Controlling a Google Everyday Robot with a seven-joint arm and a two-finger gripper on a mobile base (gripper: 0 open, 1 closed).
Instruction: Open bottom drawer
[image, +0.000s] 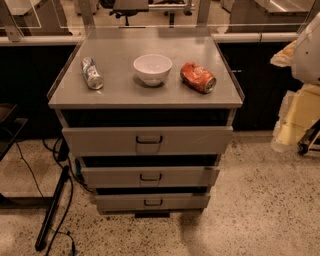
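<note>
- Fingers: in shot at the right edge, spread wide open. The gripper is in frame. A white rounded shape (306, 45) at the right edge shows, possibly part of the arm.
- Target: the grey metal bottom drawer (120, 202), slimmest front of the three, sits lowest in the grey cabinet, just above the speckled floor. Its small dark protruding handle (153, 202) is at the centre of the front.
- Risk 1, wrong drawer: the mid-height grey drawer (115, 177) has a near-identical handle directly above. A slightly high approach hooks that one instead.
- Risk 2, blocked approach: the tall-fronted top drawer (100, 141) and the mid one overhang the bottom front in this view. A steep descent likely clips them, so the approach should be low and level.
- Risk 3, slip: the handle is shallow and narrow. A partial hook probably pops off mid-pull.
- Risk 4, floor clash: the handle is near the floor, with a dark object (152, 215) below the drawer and black cables (55, 210) to the left.
- Risk 5, shake: a jerky pull rocks the cabinet. On the grey counter (150, 96) lie a crushed silver can (92, 73) and an orange can (198, 77), both on their sides and liable to roll. The white bowl (152, 69) stands between them.
</note>
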